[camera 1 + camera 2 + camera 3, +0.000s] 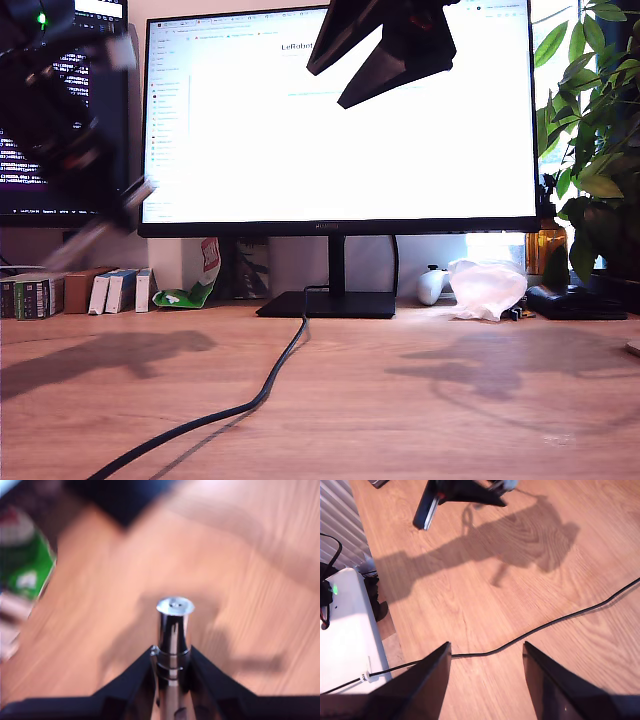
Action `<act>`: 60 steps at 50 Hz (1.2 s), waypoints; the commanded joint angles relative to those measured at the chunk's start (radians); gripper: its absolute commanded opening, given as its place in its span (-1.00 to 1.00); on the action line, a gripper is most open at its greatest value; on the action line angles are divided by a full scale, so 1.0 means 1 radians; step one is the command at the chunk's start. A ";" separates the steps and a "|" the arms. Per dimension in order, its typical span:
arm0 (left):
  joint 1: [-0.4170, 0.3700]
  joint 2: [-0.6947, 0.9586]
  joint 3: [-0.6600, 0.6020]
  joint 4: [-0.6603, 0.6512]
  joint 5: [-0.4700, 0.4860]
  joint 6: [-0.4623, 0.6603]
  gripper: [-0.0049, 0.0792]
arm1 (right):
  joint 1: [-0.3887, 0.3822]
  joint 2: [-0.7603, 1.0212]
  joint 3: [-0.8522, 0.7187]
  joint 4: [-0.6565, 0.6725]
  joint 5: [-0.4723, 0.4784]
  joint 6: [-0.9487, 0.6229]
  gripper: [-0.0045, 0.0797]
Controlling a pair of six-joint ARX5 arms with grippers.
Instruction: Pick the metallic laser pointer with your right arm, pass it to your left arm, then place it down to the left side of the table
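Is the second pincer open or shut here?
Open: my second pincer has its fingers spread wide, with bare table and cable between.

My first end effector (172,680) was clamped on the metallic laser pointer (174,630), its black fingers (135,680) pressed to either side of the shaft. That arm (70,130) was a motion-blurred shape at the exterior view's left. My second end effector (485,685) hung high above the surface (485,595) — jaws spread, nothing between them.

The laser pointer (174,630) is a shiny silver cylinder with ringed segments. It stands clamped between my first gripper's (172,672) black fingers, above the wooden table (260,580).
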State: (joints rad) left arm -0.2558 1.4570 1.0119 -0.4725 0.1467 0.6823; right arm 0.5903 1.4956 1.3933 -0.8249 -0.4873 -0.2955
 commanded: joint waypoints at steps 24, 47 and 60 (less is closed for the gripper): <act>-0.061 0.206 -0.014 -0.093 -0.272 0.439 -0.93 | 0.041 -0.010 0.004 0.002 -0.012 -0.019 0.08; -0.081 0.258 -0.014 -0.144 -0.306 0.557 -0.94 | 0.057 -0.010 0.004 0.011 -0.013 -0.020 0.08; -0.081 0.258 -0.014 -0.148 -0.322 0.557 -0.25 | 0.057 -0.010 0.004 0.018 -0.013 -0.020 0.08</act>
State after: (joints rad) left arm -0.3336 1.6932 1.0119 -0.6193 -0.1688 1.2343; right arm 0.6373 1.4956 1.3933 -0.8158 -0.4919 -0.3122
